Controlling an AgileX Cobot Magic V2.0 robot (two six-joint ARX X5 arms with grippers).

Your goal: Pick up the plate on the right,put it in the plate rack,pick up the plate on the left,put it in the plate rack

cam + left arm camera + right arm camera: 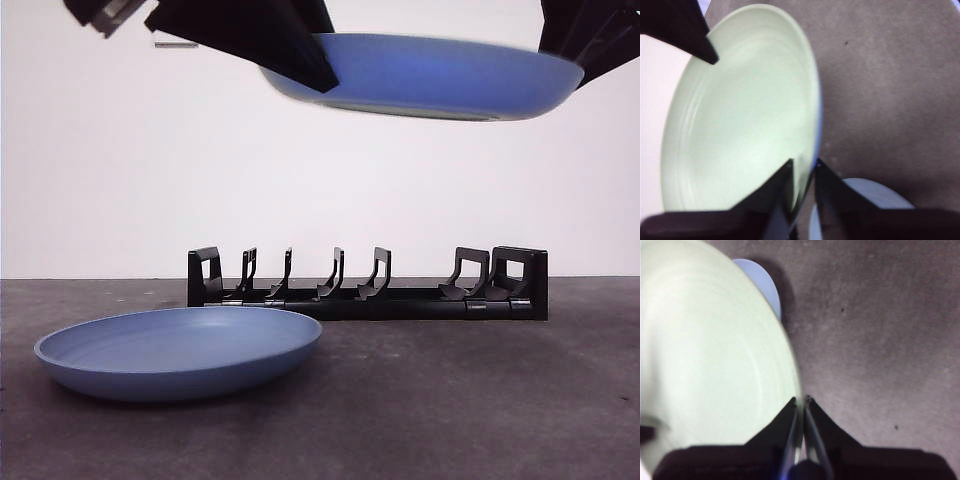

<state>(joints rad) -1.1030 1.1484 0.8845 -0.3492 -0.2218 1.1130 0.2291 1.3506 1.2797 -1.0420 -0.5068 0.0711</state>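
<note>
The raised plate [440, 75] was up in the air above the plate rack [370, 288], roughly level, pinched at both rims: left tool [804, 167] clenched on one edge, right tool [803, 405] clenched on the other. Looked like mid-carry on the first plate; next it'd probably need tipping on edge and lowering between the dividers. Rack slots held nothing. The second blue plate [180, 350] sat on the dark surface [480, 400], just in front of the rack.

Lab-style test setup: bare dark table [480, 400], blank white backdrop [100, 180], no furnishings.
</note>
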